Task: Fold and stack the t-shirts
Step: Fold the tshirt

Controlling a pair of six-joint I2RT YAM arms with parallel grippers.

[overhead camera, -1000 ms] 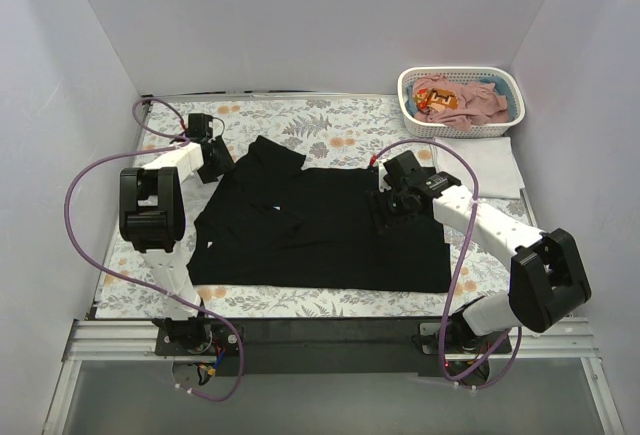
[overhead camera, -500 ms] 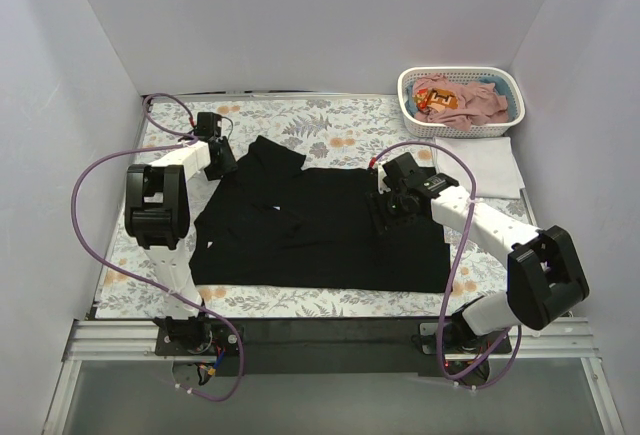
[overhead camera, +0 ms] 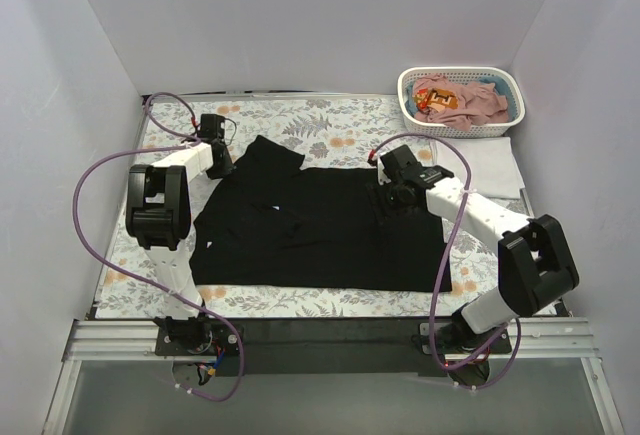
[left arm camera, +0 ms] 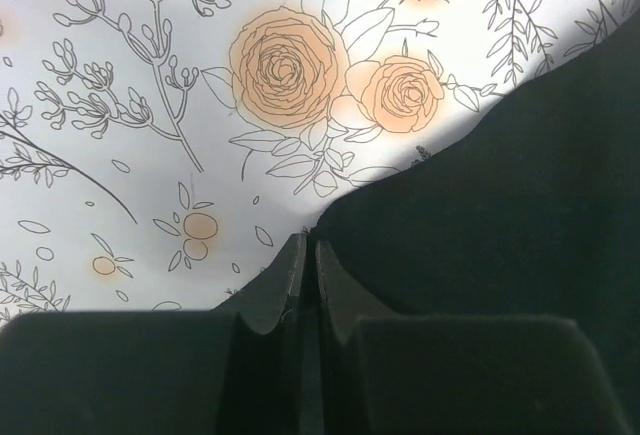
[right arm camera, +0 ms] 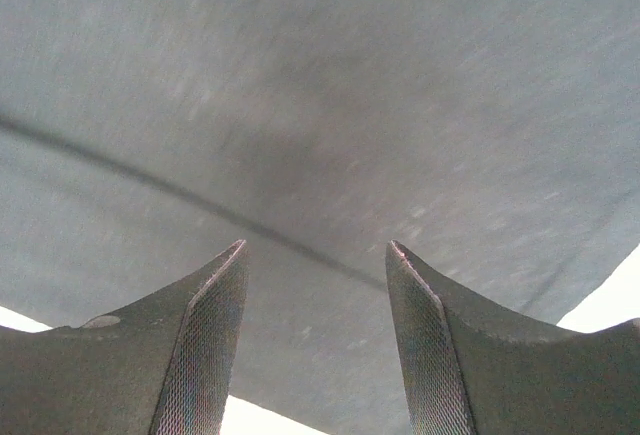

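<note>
A large black t-shirt point(overhead camera: 320, 230) lies spread flat on the floral cloth, its small white neck label point(overhead camera: 275, 209) facing up. My left gripper point(overhead camera: 222, 161) is at the far-left sleeve. In the left wrist view its jaws point(left arm camera: 307, 240) are pressed together, pinching the very edge of the black fabric point(left arm camera: 520, 205). My right gripper point(overhead camera: 391, 195) hovers low over the shirt's right side. In the right wrist view it point(right arm camera: 315, 247) stands open over the fabric point(right arm camera: 320, 105), nothing between the fingers, a seam line crossing beneath. Dusty-pink t-shirts point(overhead camera: 475, 103) fill the basket. A white t-shirt point(overhead camera: 492, 167) lies folded at the right.
The white slotted basket point(overhead camera: 455, 131) stands at the back right corner, just behind the white t-shirt. The floral cloth point(overhead camera: 330, 120) covers the table. Grey walls close in the left, back and right. Purple cables loop beside both arms.
My left gripper has stayed at the sleeve edge and shut there. My right gripper has shifted slightly up and back over the shirt, still open.
</note>
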